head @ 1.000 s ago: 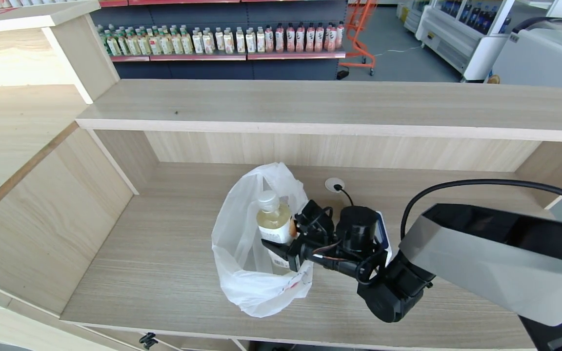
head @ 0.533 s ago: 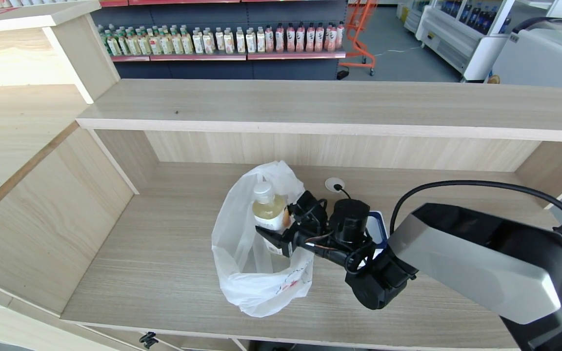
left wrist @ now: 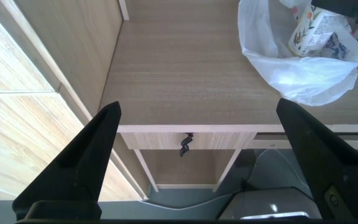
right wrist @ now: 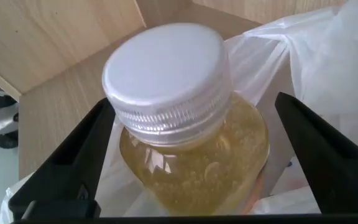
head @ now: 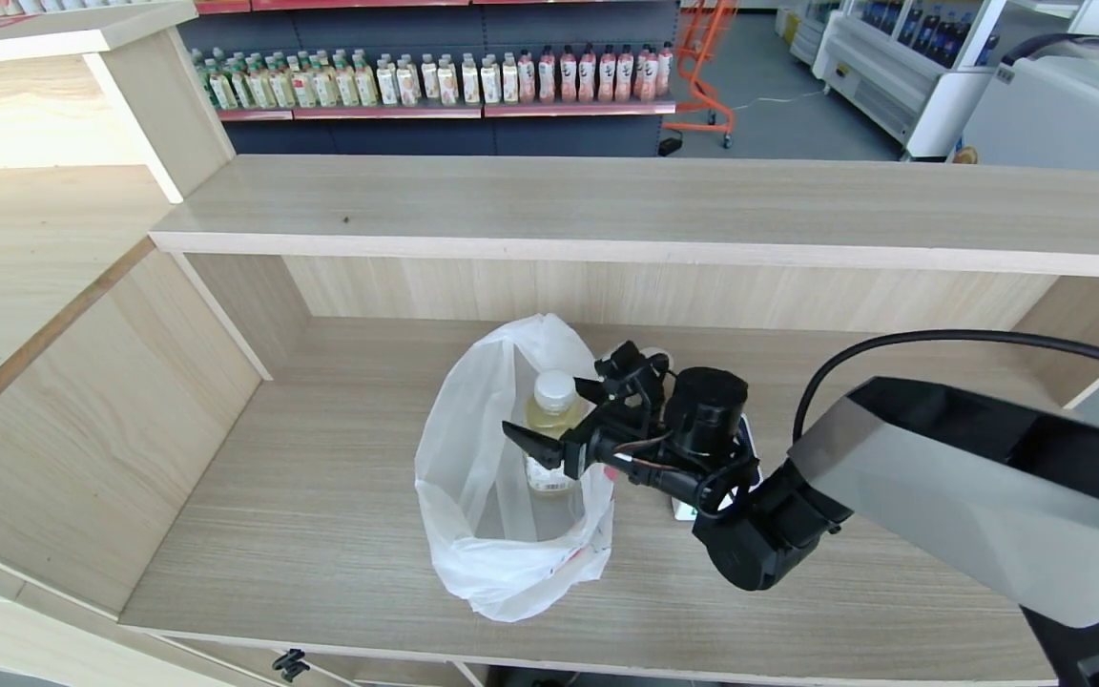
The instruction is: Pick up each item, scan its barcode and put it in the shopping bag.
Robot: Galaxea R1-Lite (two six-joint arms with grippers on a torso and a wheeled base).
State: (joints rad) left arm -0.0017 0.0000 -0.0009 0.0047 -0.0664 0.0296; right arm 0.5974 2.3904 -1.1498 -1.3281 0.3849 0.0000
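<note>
The right end effector (head: 554, 412) hangs over the mouth of the white plastic shopping bag (head: 492, 563), its fingers (right wrist: 328, 162) spread wide. Between them the bottle of yellowish drink (head: 546, 456) stands upright inside the bag, its white cap (right wrist: 166, 74) just beneath the end effector. The left end effector (left wrist: 197, 155) is likewise spread, above the counter's (head: 321, 515) front edge, with the bag well off from it.

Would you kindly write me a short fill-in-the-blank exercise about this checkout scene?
1. The bottle stands inside the bag; its cap is ____.
2. The right gripper straddling the bottle is ____.
3. The bag rests on a ____ counter.

Missing words: white; open; wooden.
</note>
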